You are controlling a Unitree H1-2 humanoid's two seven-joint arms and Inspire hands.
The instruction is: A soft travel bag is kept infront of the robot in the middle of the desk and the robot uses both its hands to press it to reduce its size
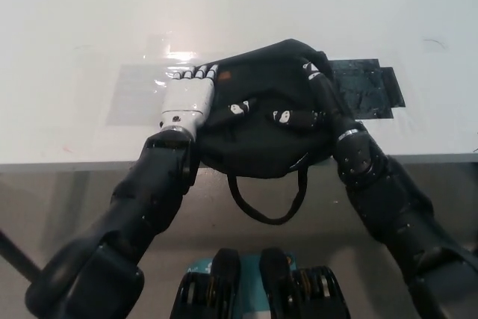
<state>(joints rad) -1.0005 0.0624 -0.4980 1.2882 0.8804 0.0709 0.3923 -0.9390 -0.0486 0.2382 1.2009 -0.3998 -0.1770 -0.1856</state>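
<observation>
At the left of the white desk (67, 50), a pale rectangular patch (134, 95) lies flat on the surface, running from well left of the bag toward it, with a bright glare at its far edge. Just right of it, the white left hand (187, 98) lies with its back up and its fingers (196, 74) stretched out straight and close together, pointing toward the far edge; it holds nothing and its inner side presses against the left flank of the black travel bag (258, 121). The bag sits in the middle of the desk at the near edge, its near side bulging slightly over that edge, and it looks bunched into a rounded mound, higher at the far right. Its flaps are closed, so what is inside cannot be seen. A black carry strap (265, 211) hangs in a loop from the bag's near side, below the desk edge. Small white marks show on the two hands' thumbs, which lie across the bag's top. The black right hand (317, 102) lies against the right flank of the bag, its fingers laid along the fabric and pointing toward the far edge; dark against dark, whether they curl into the cloth cannot be told. To the right of the bag, a dark rectangular patch (366, 87) lies flat on the desk, partly tucked behind the bag's far right side.
</observation>
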